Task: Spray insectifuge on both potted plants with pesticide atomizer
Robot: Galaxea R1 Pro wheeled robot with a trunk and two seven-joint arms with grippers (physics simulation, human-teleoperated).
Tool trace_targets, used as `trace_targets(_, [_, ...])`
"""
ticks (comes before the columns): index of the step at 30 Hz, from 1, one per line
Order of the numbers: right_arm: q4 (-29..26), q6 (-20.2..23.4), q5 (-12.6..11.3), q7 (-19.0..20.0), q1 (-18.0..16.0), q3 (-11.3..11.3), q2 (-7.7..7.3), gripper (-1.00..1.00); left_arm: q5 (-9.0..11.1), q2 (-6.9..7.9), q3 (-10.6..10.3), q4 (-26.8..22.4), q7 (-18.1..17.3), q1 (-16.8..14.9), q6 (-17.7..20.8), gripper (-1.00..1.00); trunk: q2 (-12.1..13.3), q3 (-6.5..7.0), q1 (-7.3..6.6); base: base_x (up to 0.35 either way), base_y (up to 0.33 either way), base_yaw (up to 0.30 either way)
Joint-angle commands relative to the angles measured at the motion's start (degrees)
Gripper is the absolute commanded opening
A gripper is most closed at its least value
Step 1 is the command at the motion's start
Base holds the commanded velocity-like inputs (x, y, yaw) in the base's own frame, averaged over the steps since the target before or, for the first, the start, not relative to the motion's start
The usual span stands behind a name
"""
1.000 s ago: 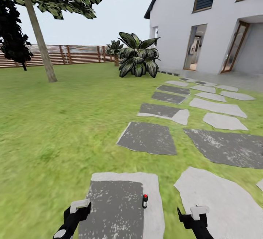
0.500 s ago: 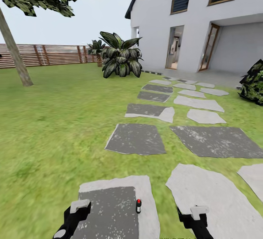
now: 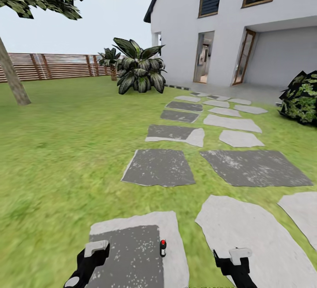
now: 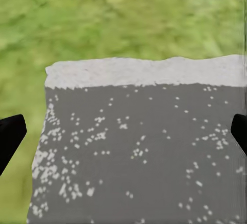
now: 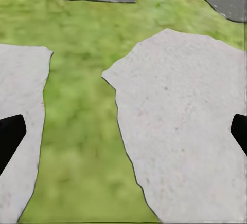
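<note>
Atomizer (image 3: pixel 163 248) upright on stepping stone (image 3: pixel 132 257)

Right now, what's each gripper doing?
Left gripper: open, empty, over a stepping stone.
Right gripper: open, empty, above grass and paving.

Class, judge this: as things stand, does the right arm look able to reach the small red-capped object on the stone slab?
Probably yes: the red-capped object stands free on the slab, near the open right gripper, with nothing between them.

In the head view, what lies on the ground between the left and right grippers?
In the head view, between left gripper and right gripper: a dark-centred stepping stone carrying a small red-topped object, then a grass strip.
</note>
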Motion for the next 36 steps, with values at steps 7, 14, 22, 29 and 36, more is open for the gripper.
trace_targets(7, [0.05,-0.16,0.26,-0.02,-0.04,0.0,-0.01,1.0,0.04,0.0,0.16,0.04,-0.05,0.0,-0.19,1.0,-0.02,-0.05,-0.01,0.0,0.0,-0.254])
trace_targets(14, [0.06,-0.16,0.26,-0.02,-0.04,0.0,-0.01,1.0,0.12,0.0,0.12,0.04,-0.11,0.03,-0.19,1.0,-0.02,-0.05,-0.01,0.0,0.088,-0.266])
trace_targets(22, [0.06,-0.17,0.26,-0.02,-0.04,0.0,-0.01,1.0,0.13,0.0,0.07,0.05,-0.21,0.04,-0.19,1.0,-0.02,-0.04,-0.01,0.0,0.284,-0.267])
trace_targets(29, [0.05,-0.16,0.26,-0.02,-0.04,0.0,-0.01,1.0,0.11,0.0,0.02,0.04,-0.21,0.04,-0.19,1.0,-0.02,-0.04,-0.01,0.0,0.302,-0.267])
trace_targets(36, [0.05,-0.16,0.26,-0.02,-0.04,0.0,-0.01,1.0,0.02,0.0,-0.04,0.04,-0.21,0.04,-0.19,1.0,-0.02,-0.04,-0.01,0.0,0.302,-0.267])
